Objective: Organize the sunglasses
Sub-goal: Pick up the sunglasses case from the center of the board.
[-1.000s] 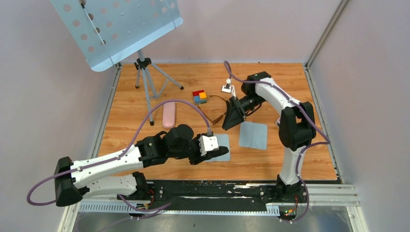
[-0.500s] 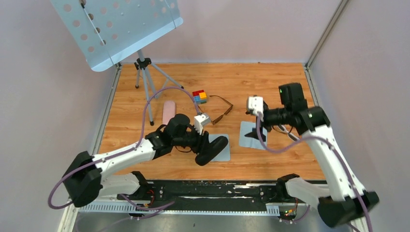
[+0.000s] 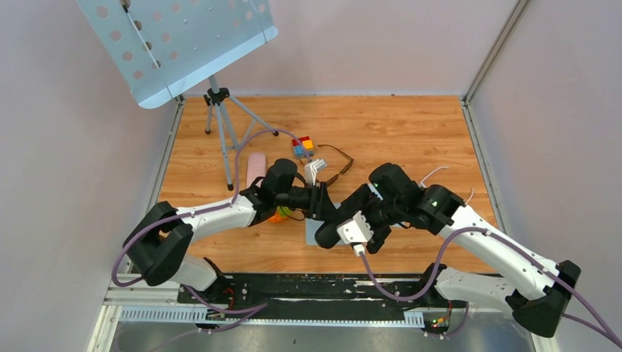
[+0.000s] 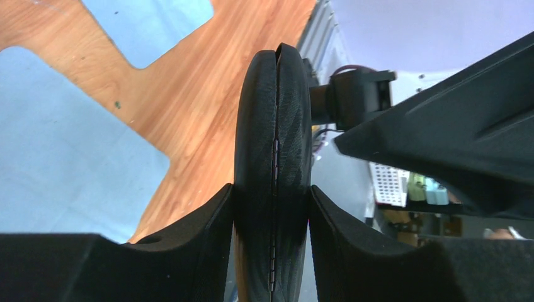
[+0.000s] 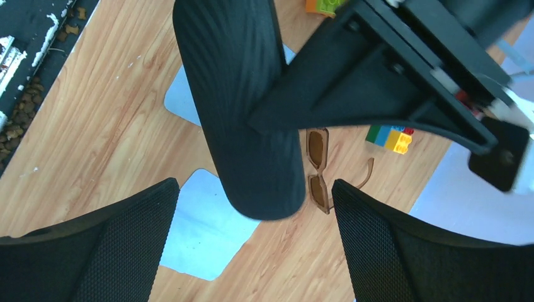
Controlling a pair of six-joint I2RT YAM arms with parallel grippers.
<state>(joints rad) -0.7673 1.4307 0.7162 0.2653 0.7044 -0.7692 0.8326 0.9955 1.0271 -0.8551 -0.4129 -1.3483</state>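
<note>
- Sunglasses [image 5: 317,170] lie on the wooden table [image 5: 94,126] just beside the coloured blocks [image 5: 390,137], with neither of my grippers on them.
- My left gripper [image 4: 272,195] clamps the closed black case [image 4: 274,126] by its flat sides and holds it off the table (hinge seam toward the wrist camera), likely presenting it for opening.
- My right gripper [image 5: 252,189] stands wide, lined up on the case's end and gripping nothing.

Table [image 3: 411,125]: light wood-grain top, metal rails along the sides [image 3: 167,158]. Walls [image 3: 367,44]: plain pale lilac, on three sides. Music stand [image 3: 176,44]: light-blue perforated desk, tilted, on a grey tripod [image 3: 220,103] at the far left corner. Light: even, soft, with no hard shadows.
</note>
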